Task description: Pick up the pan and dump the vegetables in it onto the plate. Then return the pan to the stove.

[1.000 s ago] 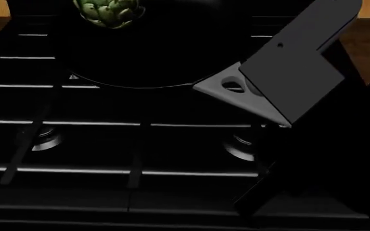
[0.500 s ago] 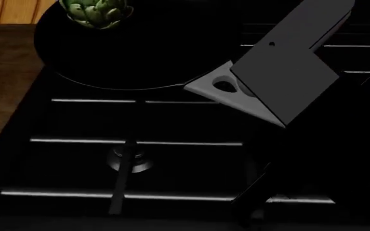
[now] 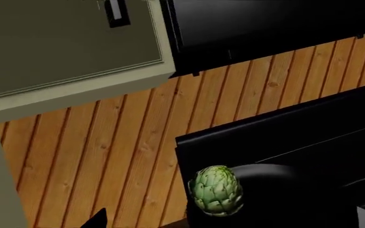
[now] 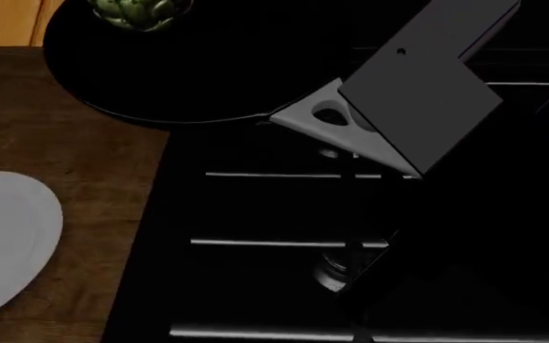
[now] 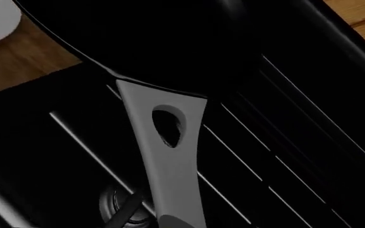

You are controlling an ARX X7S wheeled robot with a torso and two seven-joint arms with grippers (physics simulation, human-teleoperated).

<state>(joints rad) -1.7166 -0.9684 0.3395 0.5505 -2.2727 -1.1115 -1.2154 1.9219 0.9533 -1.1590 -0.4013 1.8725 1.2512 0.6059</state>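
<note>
1. held up by its handle (image 4: 324,123) in the right gripper (image 4: 417,96), with the pan (image 4: 189,78) hanging over the left edge of the stove (image 4: 274,214) and part of the wooden counter (image 4: 74,157). clamped on the far end of the handle as far as can be judged; fingertips themselves hidden under the arm's flat housing, so read from the pan riding off the grates.
2. left gripper barely seen, just a dark fingertip at the bottom edge of the left wrist view; impossible to say whether released or clenched.
3. likely stiff and fairly heavy, weight sitting well out from the grip, so prone to droop or twist around the flat handle; best taken on the grey handle beyond the hole (image 5: 167,126), flat faces between the pads.
4. likely light and rounded, free to roll across the smooth pan floor: the artichoke (image 3: 216,190), resting near the pan's far rim, away from the handle.
5. near the lower left of the head view, flat on the counter, well apart from the pan: the plate (image 4: 8,236); probably brittle, better tipped onto gently.
6. counted: one pan, one artichoke, one plate, one stove, one burner (image 4: 337,275) showing below the handle.
</note>
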